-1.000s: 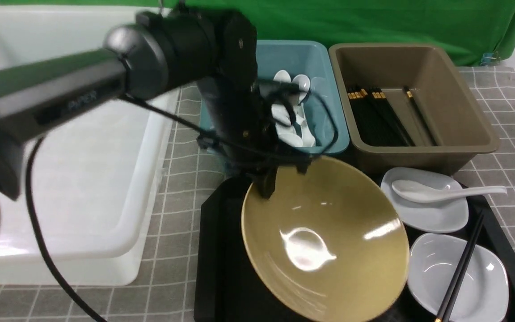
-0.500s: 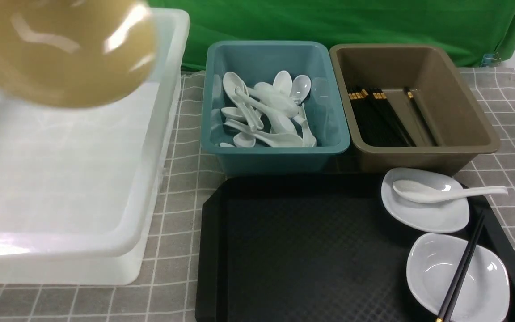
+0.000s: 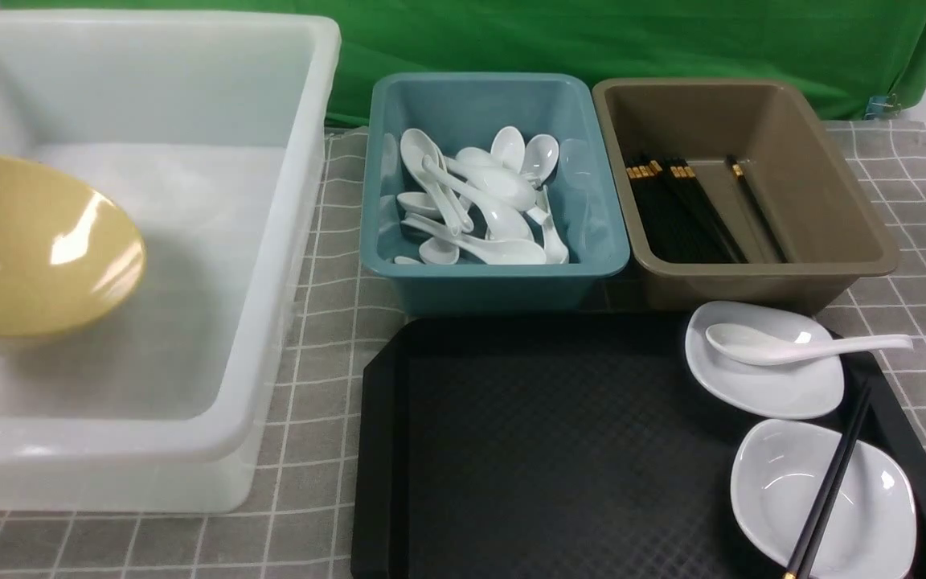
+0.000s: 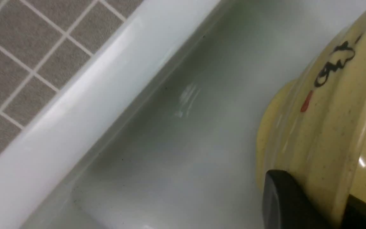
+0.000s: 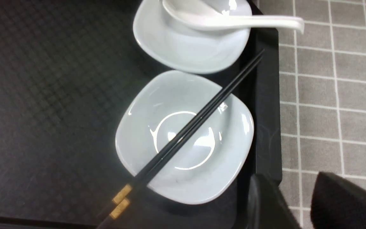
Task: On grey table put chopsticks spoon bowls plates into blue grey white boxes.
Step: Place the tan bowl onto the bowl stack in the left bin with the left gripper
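The yellow bowl (image 3: 29, 249) was found tilted inside the white tub (image 3: 302, 241), rim clamped in the left gripper (image 4: 338, 206); right gripper (image 5: 300, 203) jaws were seen apart, empty; plates (image 3: 760, 386), spoon (image 3: 792, 347) and chopsticks (image 3: 829, 482) were recorded unsorted on the black tray (image 3: 543, 450).

Chopsticks (image 5: 199, 119) across plate (image 5: 230, 152); spoon (image 5: 221, 20) in second plate (image 5: 186, 47).

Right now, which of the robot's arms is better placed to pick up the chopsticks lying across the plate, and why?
Right. The right gripper, open and empty, hangs at the tray edge, close to the chopsticks on the near plate. The left gripper is in the white box, gripping the yellow bowl.
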Robot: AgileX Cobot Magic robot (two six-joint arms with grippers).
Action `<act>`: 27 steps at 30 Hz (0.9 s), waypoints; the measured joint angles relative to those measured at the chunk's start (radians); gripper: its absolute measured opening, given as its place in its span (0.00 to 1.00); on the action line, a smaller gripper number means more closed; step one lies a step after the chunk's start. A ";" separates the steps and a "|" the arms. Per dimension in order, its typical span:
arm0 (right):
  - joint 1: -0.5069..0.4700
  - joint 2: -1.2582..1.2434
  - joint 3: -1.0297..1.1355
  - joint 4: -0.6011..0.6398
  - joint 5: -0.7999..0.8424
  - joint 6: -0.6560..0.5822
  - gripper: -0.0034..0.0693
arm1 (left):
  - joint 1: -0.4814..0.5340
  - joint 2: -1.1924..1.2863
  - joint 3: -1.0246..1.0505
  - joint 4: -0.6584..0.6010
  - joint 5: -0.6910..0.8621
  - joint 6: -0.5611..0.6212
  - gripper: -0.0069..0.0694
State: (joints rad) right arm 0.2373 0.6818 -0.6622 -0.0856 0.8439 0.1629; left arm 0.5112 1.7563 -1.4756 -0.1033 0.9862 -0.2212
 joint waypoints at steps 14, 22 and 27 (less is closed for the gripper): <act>0.000 0.000 0.000 0.000 -0.005 0.000 0.36 | 0.000 0.037 -0.014 0.060 0.023 -0.012 0.54; 0.000 0.001 -0.016 0.000 0.030 -0.002 0.37 | 0.000 0.010 -0.160 0.094 0.214 -0.009 0.79; 0.000 0.052 -0.065 0.001 0.104 -0.008 0.38 | 0.000 -0.027 -0.183 0.038 0.226 0.015 0.77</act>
State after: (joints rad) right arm 0.2373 0.7334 -0.7275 -0.0844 0.9483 0.1551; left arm 0.5112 1.7296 -1.6586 -0.0654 1.2123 -0.2059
